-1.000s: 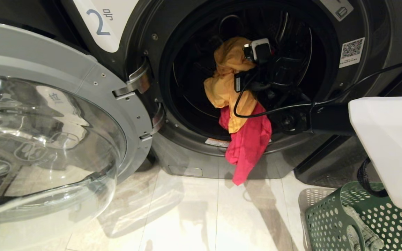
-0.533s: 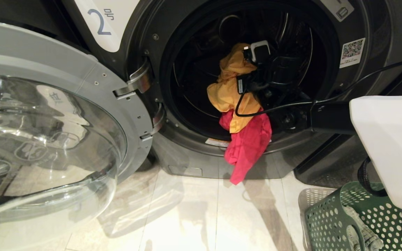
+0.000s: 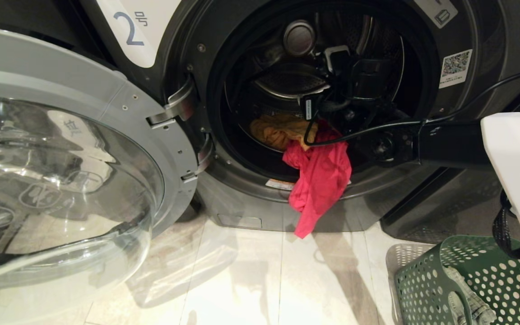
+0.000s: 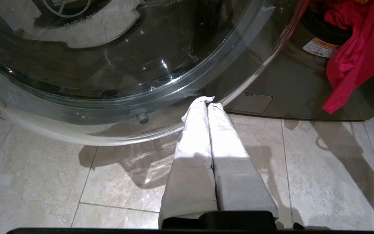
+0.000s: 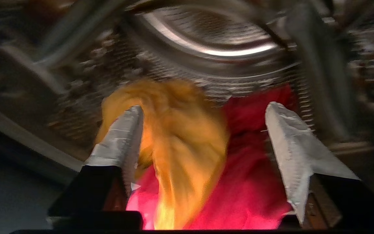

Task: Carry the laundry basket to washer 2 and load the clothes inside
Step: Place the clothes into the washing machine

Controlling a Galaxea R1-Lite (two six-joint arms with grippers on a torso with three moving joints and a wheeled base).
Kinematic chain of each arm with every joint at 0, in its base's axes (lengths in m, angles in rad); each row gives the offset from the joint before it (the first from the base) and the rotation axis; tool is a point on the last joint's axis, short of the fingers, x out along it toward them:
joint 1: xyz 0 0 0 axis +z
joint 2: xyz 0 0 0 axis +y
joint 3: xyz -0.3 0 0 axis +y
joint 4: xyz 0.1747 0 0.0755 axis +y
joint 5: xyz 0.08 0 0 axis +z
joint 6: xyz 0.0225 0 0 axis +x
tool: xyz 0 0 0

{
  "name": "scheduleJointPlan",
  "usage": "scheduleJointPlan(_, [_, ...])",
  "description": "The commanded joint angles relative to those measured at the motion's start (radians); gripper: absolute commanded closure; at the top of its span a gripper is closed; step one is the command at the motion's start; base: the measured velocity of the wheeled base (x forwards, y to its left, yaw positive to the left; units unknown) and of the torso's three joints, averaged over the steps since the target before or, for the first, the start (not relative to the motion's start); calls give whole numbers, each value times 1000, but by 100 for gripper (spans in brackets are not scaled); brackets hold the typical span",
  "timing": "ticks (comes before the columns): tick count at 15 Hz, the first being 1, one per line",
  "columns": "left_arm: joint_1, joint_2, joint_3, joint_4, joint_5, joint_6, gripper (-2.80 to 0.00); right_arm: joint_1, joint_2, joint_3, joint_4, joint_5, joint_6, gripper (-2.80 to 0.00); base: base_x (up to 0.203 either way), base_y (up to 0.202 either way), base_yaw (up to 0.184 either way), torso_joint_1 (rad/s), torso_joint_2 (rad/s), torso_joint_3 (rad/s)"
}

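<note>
- Dark grey front-loading washer 2 (image 3: 422,45), marked with a white "2" label, stands with its round chrome-ringed glass door (image 3: 61,158) swung wide.
- The right end effector (image 5: 203,136) reaches inside the washer's drum, its white-wrapped fingers (image 5: 122,136) spread wide apart and gripping nothing.
- A bright yellow-orange garment (image 3: 278,131) lies low in the drum, just below that end effector.
- A pink-red garment (image 3: 321,178) lies beside the yellow-orange one and spills over the washer's lower door rim, hanging toward the tiled floor (image 3: 242,280).
- The green perforated plastic laundry basket (image 3: 427,284) sits on the floor near the washer's front, a grey patterned piece (image 3: 472,293) of cloth inside.
- The left end effector (image 4: 208,100) hangs closed and empty, just beneath the open door.
</note>
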Motion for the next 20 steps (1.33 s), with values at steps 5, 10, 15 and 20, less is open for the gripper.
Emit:
scheduleJointPlan(5, [0,0,40,-2,0,0,0,47,-239,451,123,1,69,-280,0,0,0,0,0,0])
scheduleJointPlan(10, [0,0,40,-1,0,0,0,76,-299,504,464,-8,326,-280,0,0,0,0,0,0])
scheduleJointPlan(15, [0,0,40,-2,0,0,0,68,-315,432,704,-85,547,-280,0,0,0,0,0,0])
scheduleJointPlan(20, [0,0,40,-1,0,0,0,62,-289,368,979,56,622,-280,0,0,0,0,0,0])
